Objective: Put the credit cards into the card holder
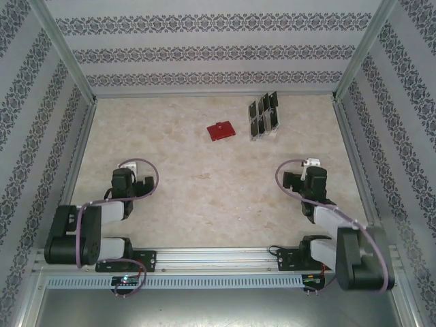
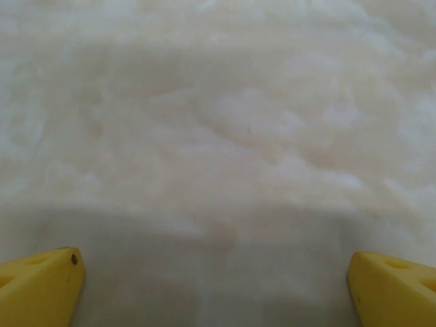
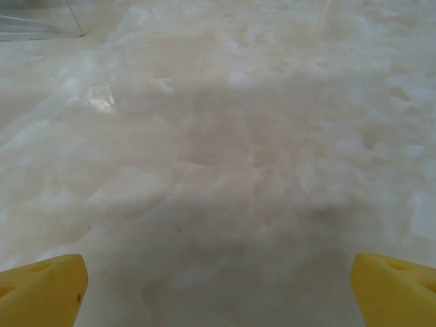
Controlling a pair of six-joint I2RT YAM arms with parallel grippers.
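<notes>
Now, towards either side of the bench (image 1: 204,204), my left gripper (image 2: 212,272) and my right gripper (image 3: 218,279) both hang spread wide and grasping nothing, low over the bare, pale marbled top. The credit cards (image 1: 263,114) stand on edge, packed close in a clear slotted rack (image 1: 253,135) toward the far right, well apart from me. The red card holder (image 1: 221,130) lies flat just to their left, and I cannot tell from here whether it lies open. Trouble, as I judge it, waits in that crowding: a wide-set jaw could pinch two thin cards at once or tip the light rack, and the small holder may skate on this smooth, glossy surface when a card is pushed into it. Around the scene, walls (image 1: 204,53) papered in dark floral bands and bare aluminium posts (image 1: 65,51) box it in on three sides.
</notes>
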